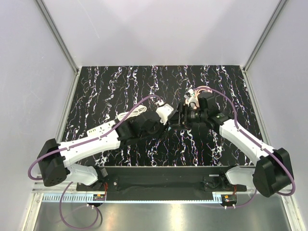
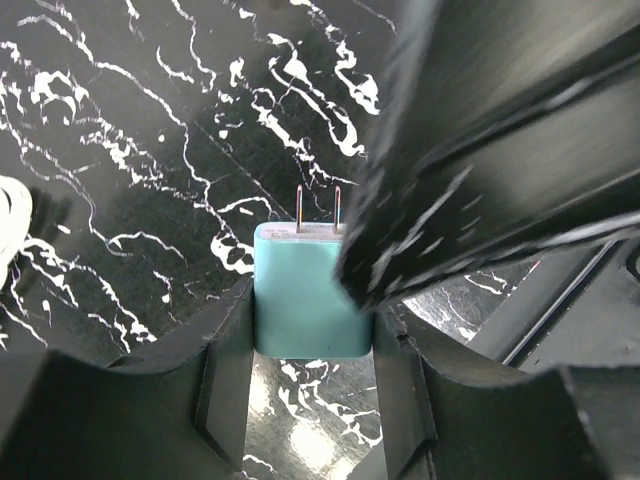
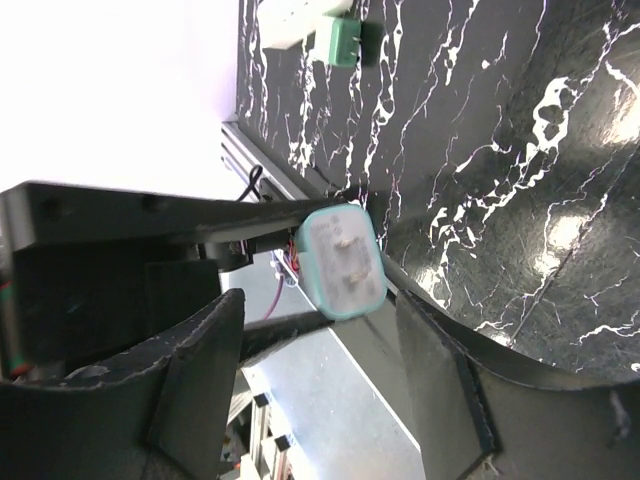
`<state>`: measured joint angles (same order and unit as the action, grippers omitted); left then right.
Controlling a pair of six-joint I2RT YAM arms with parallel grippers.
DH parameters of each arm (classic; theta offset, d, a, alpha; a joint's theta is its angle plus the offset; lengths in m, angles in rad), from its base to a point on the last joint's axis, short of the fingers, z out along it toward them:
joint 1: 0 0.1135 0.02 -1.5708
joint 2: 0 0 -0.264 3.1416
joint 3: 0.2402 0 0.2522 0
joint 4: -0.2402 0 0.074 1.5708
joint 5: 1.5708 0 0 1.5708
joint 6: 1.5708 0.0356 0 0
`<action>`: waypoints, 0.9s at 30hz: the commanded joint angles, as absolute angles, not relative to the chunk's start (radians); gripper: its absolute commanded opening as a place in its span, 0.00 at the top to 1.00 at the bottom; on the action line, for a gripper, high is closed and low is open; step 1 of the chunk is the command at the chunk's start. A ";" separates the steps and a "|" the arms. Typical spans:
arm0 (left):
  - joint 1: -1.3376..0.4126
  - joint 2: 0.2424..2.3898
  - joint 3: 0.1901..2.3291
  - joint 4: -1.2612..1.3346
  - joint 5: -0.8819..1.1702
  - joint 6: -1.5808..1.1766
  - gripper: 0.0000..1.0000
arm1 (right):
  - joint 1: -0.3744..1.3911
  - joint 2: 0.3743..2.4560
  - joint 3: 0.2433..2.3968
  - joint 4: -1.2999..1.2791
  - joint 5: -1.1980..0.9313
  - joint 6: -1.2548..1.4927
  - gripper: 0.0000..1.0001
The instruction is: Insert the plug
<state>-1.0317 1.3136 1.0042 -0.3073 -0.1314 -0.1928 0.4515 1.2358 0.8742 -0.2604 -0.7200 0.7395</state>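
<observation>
clamping the plug [image 2: 310, 300], left pincer [image 2: 312, 312] has right pincer [image 3: 320, 310] just ahead.

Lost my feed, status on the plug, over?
Left fingers shut on small teal cube-shaped plastic plug, prongs bare. Right fingers open, close by. Not yet in white power strip.
</observation>
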 commanded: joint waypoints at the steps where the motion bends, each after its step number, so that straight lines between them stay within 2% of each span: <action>1: -1.043 1.276 1.015 -0.219 -0.114 -0.155 1.00 | 0.465 1.267 0.890 -0.216 -0.719 0.741 0.32; 5: -1.049 1.256 1.006 -0.207 -0.112 -0.135 1.00 | 0.465 1.284 0.896 -0.221 -0.703 0.729 0.36; 7: -1.051 1.244 0.997 -0.206 -0.109 -0.129 1.00 | 0.466 1.293 0.897 -0.221 -0.703 0.723 0.42; 12: -1.051 1.210 0.960 -0.164 -0.094 -0.118 1.00 | 0.466 1.298 0.893 -0.163 -0.742 0.730 0.76; 13: -1.051 1.210 0.957 -0.164 -0.094 -0.121 0.94 | 0.466 1.290 0.884 -0.146 -0.755 0.735 0.93; 14: -1.051 1.209 0.957 -0.164 -0.098 -0.136 0.84 | 0.465 1.287 0.879 -0.112 -0.779 0.739 0.98; 15: -1.051 1.207 0.960 -0.164 -0.097 -0.144 0.69 | 0.465 1.284 0.873 -0.094 -0.794 0.753 1.00; 17: -1.049 1.201 0.960 -0.161 -0.091 -0.152 0.63 | 0.466 1.275 0.853 -0.033 -0.831 0.776 1.00; 18: -1.049 1.201 0.959 -0.160 -0.094 -0.158 0.56 | 0.466 1.272 0.845 -0.012 -0.836 0.802 1.00; 19: -1.046 1.200 0.962 -0.161 -0.087 -0.163 0.32 | 0.466 1.261 0.830 -0.009 -0.835 0.816 1.00; 22: -1.014 1.175 0.954 -0.179 -0.005 -0.208 0.25 | 0.465 1.229 0.813 0.063 -0.792 0.839 1.00; 27: -0.876 1.080 0.856 -0.088 0.291 -0.402 0.27 | 0.465 1.172 0.802 0.136 -0.736 0.848 1.00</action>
